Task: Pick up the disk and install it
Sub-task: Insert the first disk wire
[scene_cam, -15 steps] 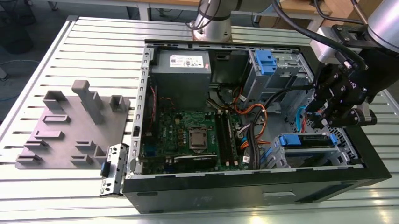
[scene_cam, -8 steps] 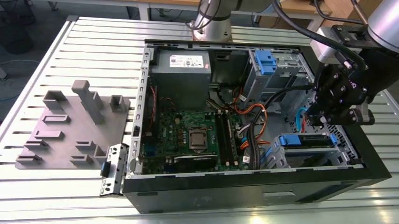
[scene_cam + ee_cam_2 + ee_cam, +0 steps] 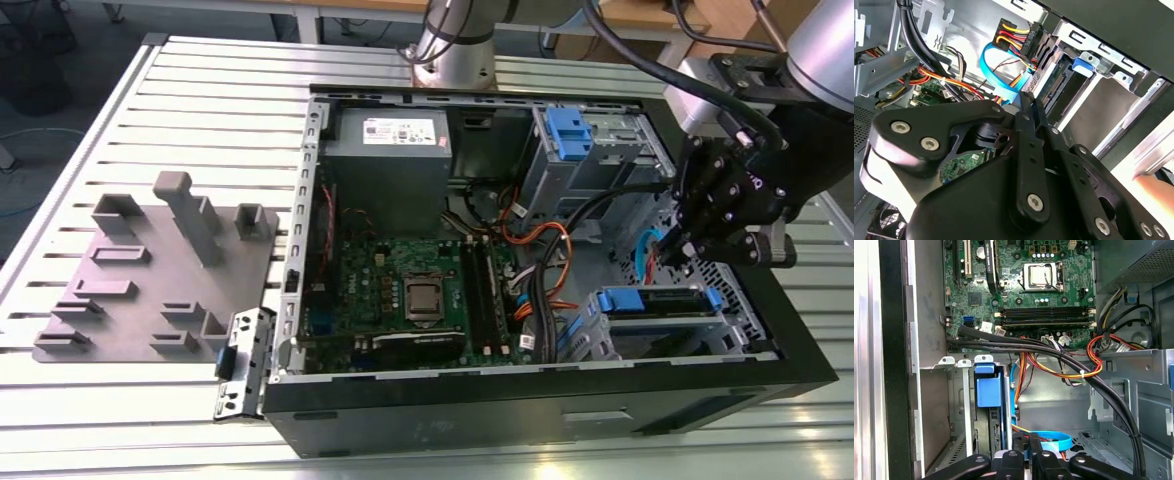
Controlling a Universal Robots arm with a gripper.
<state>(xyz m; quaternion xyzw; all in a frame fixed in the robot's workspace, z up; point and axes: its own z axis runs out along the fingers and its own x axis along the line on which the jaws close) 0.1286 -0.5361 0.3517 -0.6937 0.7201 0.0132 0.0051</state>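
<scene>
The disk (image 3: 651,302) lies flat in the drive cage at the exterior view's lower right corner of the open computer case, with blue rails on both of its sides. In the first wrist view the disk's blue handle (image 3: 988,385) stands at the cage mouth. In the second wrist view the disk (image 3: 1060,86) sits in its slot with its connector edge showing. My gripper (image 3: 673,262) hangs just above and behind the disk, beside a blue data cable (image 3: 650,248). Its black fingers (image 3: 1028,107) are shut together on nothing.
Inside the case are the motherboard (image 3: 414,290), the power supply (image 3: 390,150) and bundles of orange and black cables (image 3: 541,265). A second blue caddy (image 3: 567,135) sits in the upper bay. A grey fixture plate (image 3: 134,280) lies on the slatted table at the exterior view's left.
</scene>
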